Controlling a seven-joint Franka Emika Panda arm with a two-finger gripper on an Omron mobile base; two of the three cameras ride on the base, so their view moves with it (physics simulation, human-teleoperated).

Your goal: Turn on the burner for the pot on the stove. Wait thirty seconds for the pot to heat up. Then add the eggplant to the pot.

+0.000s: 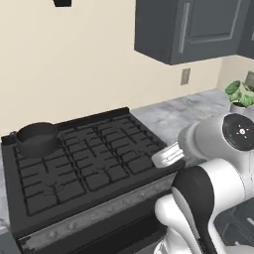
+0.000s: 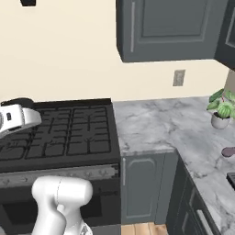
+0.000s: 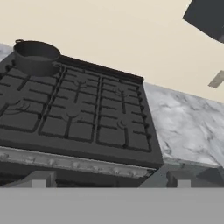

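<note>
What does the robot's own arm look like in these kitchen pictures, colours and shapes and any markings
The arm is glossy white with rounded, bulbous shells and dark black joint bands between segments. One joint carries a round black cap with small light markings at its centre. A white, ribbed-looking link end reaches over the stove's edge. No loose cables show. The finger tips appear small, grey and squarish.

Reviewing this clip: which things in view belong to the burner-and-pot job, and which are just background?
Job:
- pot, on the stove's back left burner
- stove
- knob strip along the stove's front
- eggplant, possibly the dark thing at the counter's right edge; too small to be sure

Background:
- potted plant
- marble counter
- upper cabinets
- wall outlet
</note>
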